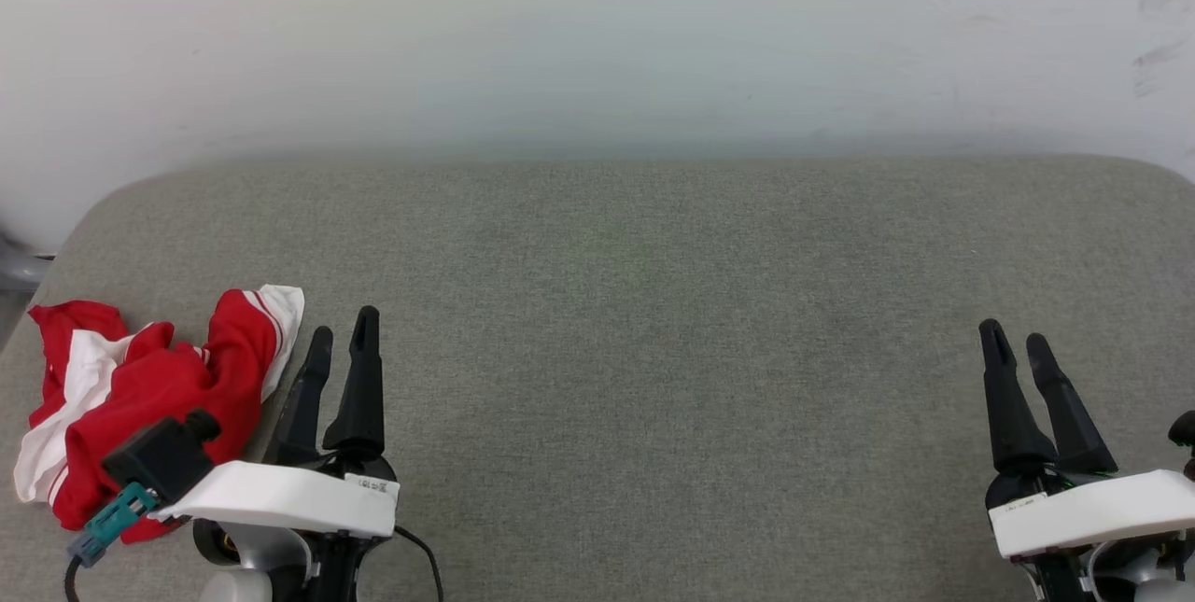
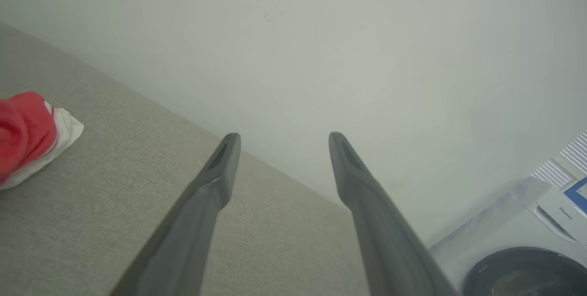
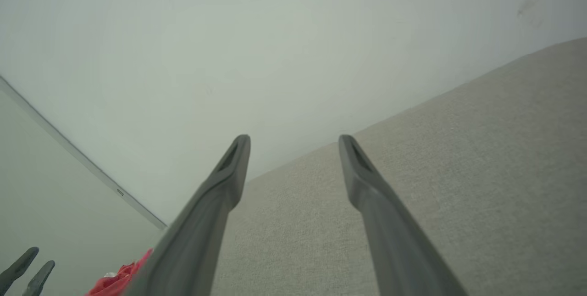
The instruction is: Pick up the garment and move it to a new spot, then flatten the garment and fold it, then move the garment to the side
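We list 1 crumpled red-and-white garment [image 1: 149,397] on the grey cushion [image 1: 653,350], left gripper [image 1: 344,324] just beside it, right gripper [image 1: 1013,333] well apart from it, both spread wide.

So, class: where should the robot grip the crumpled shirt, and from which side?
The raised red fold of the shirt nearest the left gripper, from above on that side: it lies bunched, so this ridge likely offers pinchable cloth.

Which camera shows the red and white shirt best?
The head view: the shirt lies crumpled, nearly whole, beside the left gripper. The left wrist view catches one end at its edge; the right wrist view, a red scrap beside a finger.
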Tool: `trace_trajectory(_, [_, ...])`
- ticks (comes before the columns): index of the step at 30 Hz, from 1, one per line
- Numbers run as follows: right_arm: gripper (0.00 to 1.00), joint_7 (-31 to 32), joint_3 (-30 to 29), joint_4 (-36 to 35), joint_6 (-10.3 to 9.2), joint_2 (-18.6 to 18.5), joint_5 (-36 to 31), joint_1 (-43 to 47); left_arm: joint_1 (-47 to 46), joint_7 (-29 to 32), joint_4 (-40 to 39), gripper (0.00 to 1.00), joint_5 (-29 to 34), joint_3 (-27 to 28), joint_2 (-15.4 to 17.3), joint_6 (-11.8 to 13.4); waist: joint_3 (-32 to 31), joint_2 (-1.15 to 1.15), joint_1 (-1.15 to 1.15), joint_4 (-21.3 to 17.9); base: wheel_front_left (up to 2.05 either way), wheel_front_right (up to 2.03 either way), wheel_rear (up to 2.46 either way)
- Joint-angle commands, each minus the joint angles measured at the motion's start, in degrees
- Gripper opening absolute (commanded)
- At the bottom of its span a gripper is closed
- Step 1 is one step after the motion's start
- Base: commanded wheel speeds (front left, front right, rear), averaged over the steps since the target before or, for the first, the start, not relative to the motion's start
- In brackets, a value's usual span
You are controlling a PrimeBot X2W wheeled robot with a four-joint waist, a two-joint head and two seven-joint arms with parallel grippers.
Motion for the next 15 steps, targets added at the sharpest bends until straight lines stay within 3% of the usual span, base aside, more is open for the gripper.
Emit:
trace_trajectory(1, [1.0, 0.1, 0.2, -1.2, 0.0, -0.4, -1.7, 0.0, -0.1, -0.5, -0.8, 1.0, 1.8, 0.0, 0.2, 0.0, 0.0, 0.0, 0.0, 0.0, 0.0, 0.0, 0.0])
trace_trajectory(8, [1.0, 0.9, 0.7, -2.6, 0.0, -1.0, -9.6, 0.8, 0.2, -1.7, 0.1, 1.0, 11.9, -1.4, 1.6, 1.2, 0.0, 0.0, 0.0, 0.1, 0.0, 0.0, 0.0])
trace_trajectory(15, [1.0, 2.0, 0.5, -3.6, 0.0, -1.3, -16.2, 1.6, 0.6, -2.8, 1.1, 1.0, 18.1, -3.8, 3.3, 3.1, -0.2, 0.0, 0.0, 0.1, 0.0, 0.0, 0.0])
